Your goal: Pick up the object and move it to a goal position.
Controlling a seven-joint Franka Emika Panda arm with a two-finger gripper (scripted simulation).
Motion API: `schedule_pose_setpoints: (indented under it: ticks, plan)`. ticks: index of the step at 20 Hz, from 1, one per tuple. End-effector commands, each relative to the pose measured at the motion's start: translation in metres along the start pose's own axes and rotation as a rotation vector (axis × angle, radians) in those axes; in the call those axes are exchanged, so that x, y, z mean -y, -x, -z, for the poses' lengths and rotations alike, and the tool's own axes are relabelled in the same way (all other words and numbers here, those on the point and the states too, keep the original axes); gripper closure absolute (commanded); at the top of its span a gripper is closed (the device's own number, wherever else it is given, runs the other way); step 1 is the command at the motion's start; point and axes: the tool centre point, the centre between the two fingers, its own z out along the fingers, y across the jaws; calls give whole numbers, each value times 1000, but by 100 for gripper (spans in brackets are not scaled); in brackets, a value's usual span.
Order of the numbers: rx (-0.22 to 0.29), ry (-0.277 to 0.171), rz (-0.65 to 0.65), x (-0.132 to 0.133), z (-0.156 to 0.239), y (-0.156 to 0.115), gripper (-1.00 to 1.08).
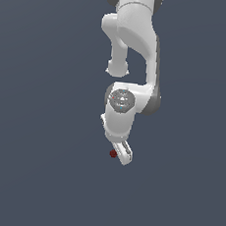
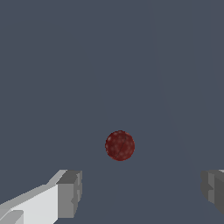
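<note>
One white arm (image 1: 133, 53) hangs down from the top edge of the exterior view, its wrist bent over a flat, plain slate-grey surface (image 1: 29, 175) whose edges and corners lie outside the picture. The gripper (image 1: 123, 154) points downward near the middle of that surface, tilted toward the exterior view's right. The object (image 1: 113, 153), a tiny dark red round lump, sits just beside the gripper's tip on the exterior view's left; from here it cannot be told whether they touch.

In the wrist view the object (image 2: 120, 145) shows as a speckled dark red ball on the grey surface (image 2: 109, 52), alone and clear of both fingers. One grey pad (image 2: 70, 194) on its white finger and the other pad (image 2: 213, 191) stand well apart, so the gripper (image 2: 141, 192) is spread wide and holds nothing. The ball lies beyond the fingertips, nearer the white-backed finger than the other one
</note>
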Motion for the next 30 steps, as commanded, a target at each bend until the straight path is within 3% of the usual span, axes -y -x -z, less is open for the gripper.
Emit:
schedule_pose_setpoints:
  ticks: [1,12,21,30]
  plan:
    - [-2,0,-60,3,-5,-2,-92]
    - [-9,-2,-204,10,-16,-6,-92]
    - [-9,-2,-211,10,-23,-6,-92]
    - [-9,-2,-215,9,-64,-6,-92]
